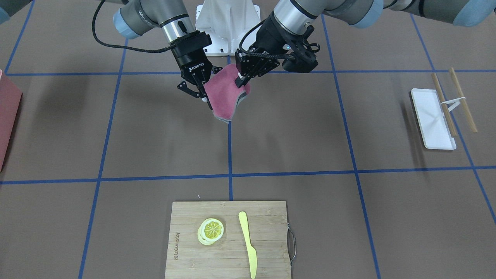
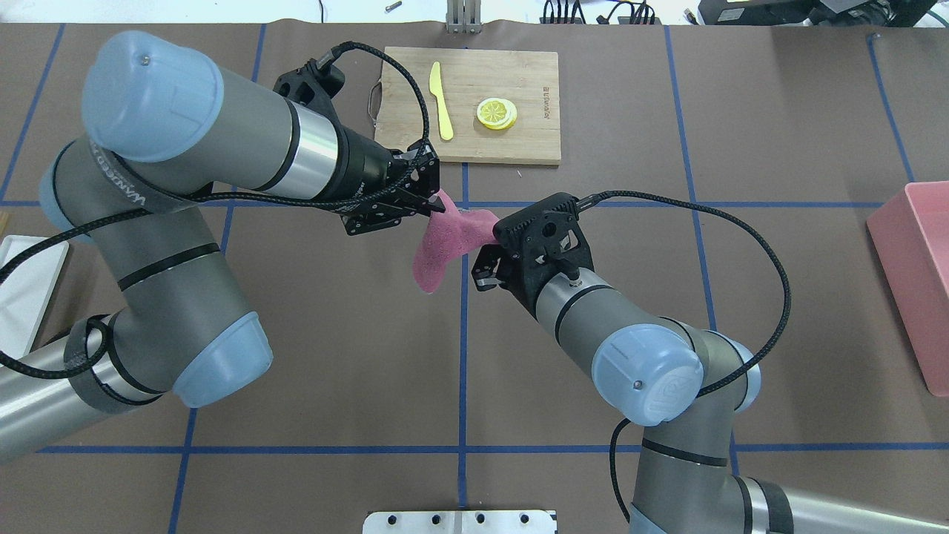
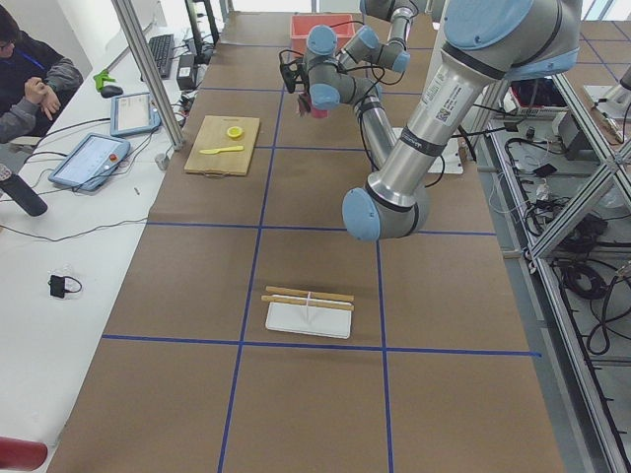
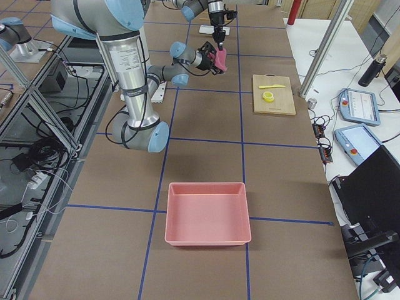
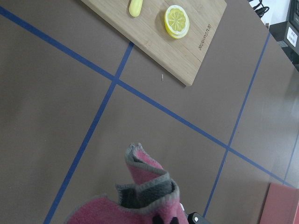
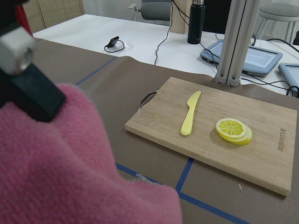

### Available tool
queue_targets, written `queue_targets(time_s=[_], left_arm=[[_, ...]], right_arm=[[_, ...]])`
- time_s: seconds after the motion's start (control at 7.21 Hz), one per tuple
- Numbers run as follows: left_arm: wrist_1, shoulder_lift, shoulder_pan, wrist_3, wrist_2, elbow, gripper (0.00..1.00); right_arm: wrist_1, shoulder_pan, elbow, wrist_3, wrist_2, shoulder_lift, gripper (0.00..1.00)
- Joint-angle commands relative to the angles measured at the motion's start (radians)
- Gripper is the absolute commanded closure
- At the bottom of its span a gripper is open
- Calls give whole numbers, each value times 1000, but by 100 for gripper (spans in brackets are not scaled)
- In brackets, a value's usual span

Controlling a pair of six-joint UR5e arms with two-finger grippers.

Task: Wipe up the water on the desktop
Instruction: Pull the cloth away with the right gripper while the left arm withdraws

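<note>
A pink cloth [image 1: 224, 95] with a grey edge hangs in the air above the brown desktop [image 1: 294, 128], held between both grippers. My left gripper [image 1: 241, 80] is shut on the cloth's top edge; it also shows in the overhead view [image 2: 439, 206]. My right gripper [image 1: 206, 100] is shut on the cloth's side edge, with the cloth [image 2: 434, 256] drooping below. The cloth fills the bottom of the left wrist view [image 5: 145, 196] and the lower left of the right wrist view [image 6: 70, 163]. I cannot make out any water on the desktop.
A bamboo cutting board [image 1: 228, 240] with lemon slices [image 1: 211, 229] and a yellow knife [image 1: 248, 244] lies at the far edge. A white stand [image 1: 432, 118] with two wooden bars sits on my left. A pink bin [image 2: 916, 274] sits on my right.
</note>
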Motion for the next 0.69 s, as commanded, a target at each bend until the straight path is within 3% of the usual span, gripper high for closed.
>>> queue_targets(time_s=[0.0,0.56], left_arm=[[2,52,-81,150,-6,0,2],[9,250,-322,590,-61,4,2]], right_arm=[[1,23,16,0,3,5,100],[-5,106,15,-8,24,-7,100]])
